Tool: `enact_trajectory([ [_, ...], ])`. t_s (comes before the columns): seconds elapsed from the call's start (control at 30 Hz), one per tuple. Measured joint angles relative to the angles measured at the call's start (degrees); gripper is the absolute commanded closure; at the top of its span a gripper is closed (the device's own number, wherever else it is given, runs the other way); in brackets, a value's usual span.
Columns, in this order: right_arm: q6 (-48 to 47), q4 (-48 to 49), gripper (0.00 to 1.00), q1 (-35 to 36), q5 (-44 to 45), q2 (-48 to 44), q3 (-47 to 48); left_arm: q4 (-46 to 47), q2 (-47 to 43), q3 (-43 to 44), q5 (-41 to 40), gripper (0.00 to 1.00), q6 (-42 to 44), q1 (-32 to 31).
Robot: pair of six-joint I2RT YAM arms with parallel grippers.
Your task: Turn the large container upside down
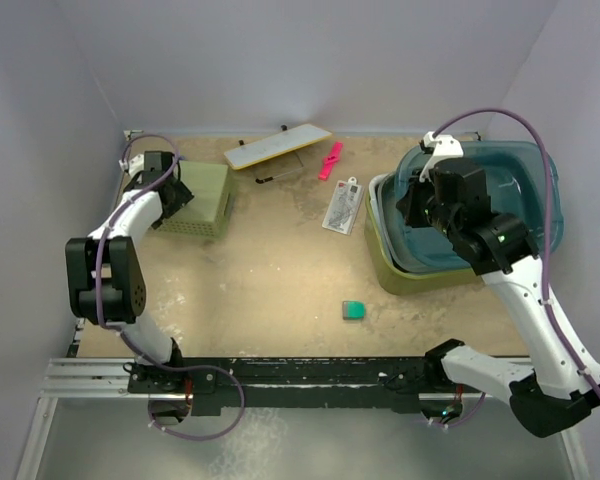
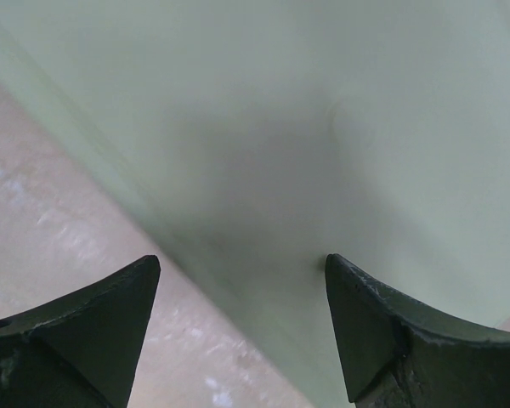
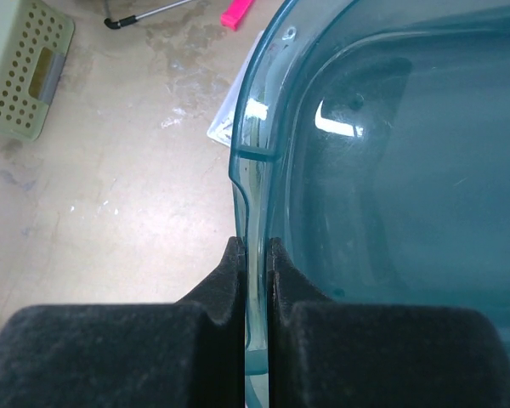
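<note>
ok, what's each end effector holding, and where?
Right end effector pinches the teal tub by its rim; left end effector, open by the pale basket, holds nothing.

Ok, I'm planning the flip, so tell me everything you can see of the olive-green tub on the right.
The olive-green tub looks like smooth plastic, rectangular with rounded corners. It stands upright at the right of the table. A translucent teal tub sits nested in it, so only its left and near walls show. The right gripper is shut on the teal tub's rim, not the olive one. A white packet lies beside its left wall; contact unclear.
</note>
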Motion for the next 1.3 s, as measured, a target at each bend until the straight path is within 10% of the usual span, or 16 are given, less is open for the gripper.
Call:
enact_trajectory([
  [0.37,0.33,-2.91,1.0,0.0,-0.07,-0.72,-0.02,0.07,13.46,16.76,-1.01,0.22,2.34,0.28],
  [0.6,0.66,-2.64,1.0,0.0,-0.09,-0.74,-1.11,-0.26,7.19,14.86,-0.13,0.23,5.2,-0.57],
  [0.93,0.66,-0.66,1.0,0.0,-0.39,0.9,-2.32,-1.03,-7.76,7.67,4.24,0.28,10.36,-20.72],
  [1.3,0.87,-0.07,1.0,0.0,-1.31,1.7,-2.32,-2.23,13.16,7.52,7.61,0.3,11.34,-20.59],
])
